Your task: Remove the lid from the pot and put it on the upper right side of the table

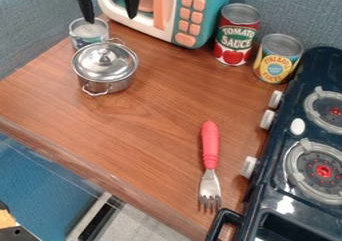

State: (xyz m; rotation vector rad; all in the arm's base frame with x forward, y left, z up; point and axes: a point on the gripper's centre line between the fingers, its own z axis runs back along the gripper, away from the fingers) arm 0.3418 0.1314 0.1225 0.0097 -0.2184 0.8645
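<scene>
Black stove (pixel 284 205) nearest the camera, at right. On the table (pixel 133 135), toward upper left: pot (pixel 107 86), lid (pixel 121 65) seated on top, knob (pixel 104 55) upward, handy for grasping. Just above in view, gripper (pixel 110 19) with fingers spread, pinching nothing, probably to straddle that knob. Farther right, red can (pixel 234 41) and yellow can (pixel 275 57), likely to crowd the lid's destination.

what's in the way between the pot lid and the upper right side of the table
Nothing visible blocks the lid on the way, but the tomato sauce can and pineapple can stand at that side itself.
</scene>
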